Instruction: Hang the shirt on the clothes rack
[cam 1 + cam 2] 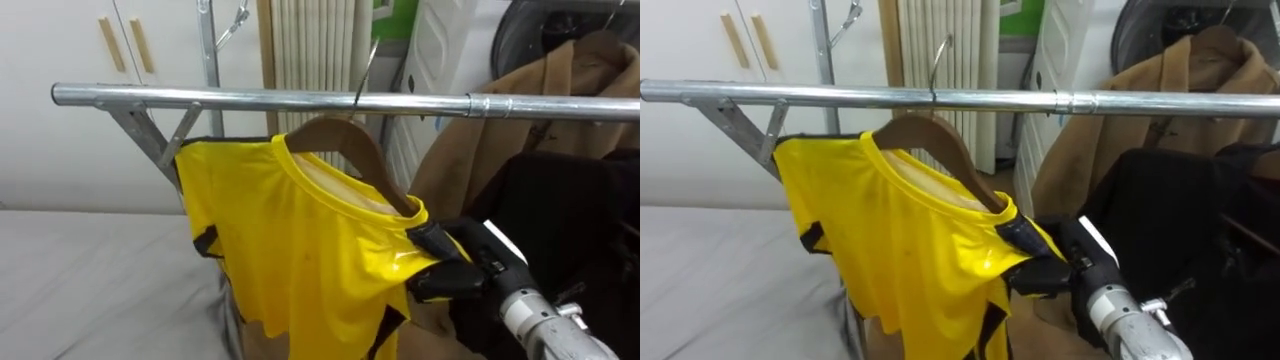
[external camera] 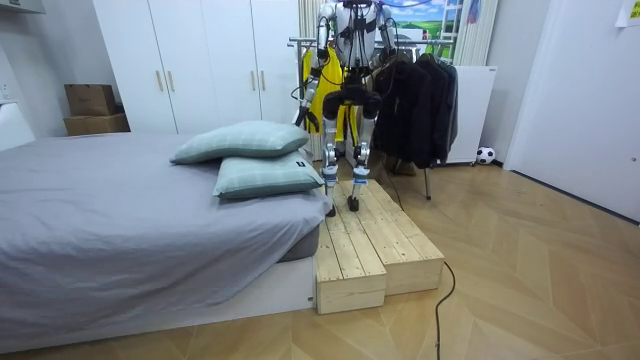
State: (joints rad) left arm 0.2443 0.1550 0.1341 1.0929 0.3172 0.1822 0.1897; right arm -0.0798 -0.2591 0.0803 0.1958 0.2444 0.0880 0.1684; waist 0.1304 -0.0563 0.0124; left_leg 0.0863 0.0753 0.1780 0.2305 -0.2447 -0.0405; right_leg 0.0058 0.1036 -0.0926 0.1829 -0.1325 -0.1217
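In the left eye view, a metal rail spans the upper frame. At centre, a yellow shirt sits on a wooden hanger whose hook is over the bar. At lower right, the right hand has its dark fingers clamped on the shirt's shoulder. A tan coat and a black garment hang at the right.

In the room view, the robot stands on a wooden platform beside the bed, close to the hanging shirt at top centre.

In the right eye view, a cream curtain hangs behind the rail at upper centre.
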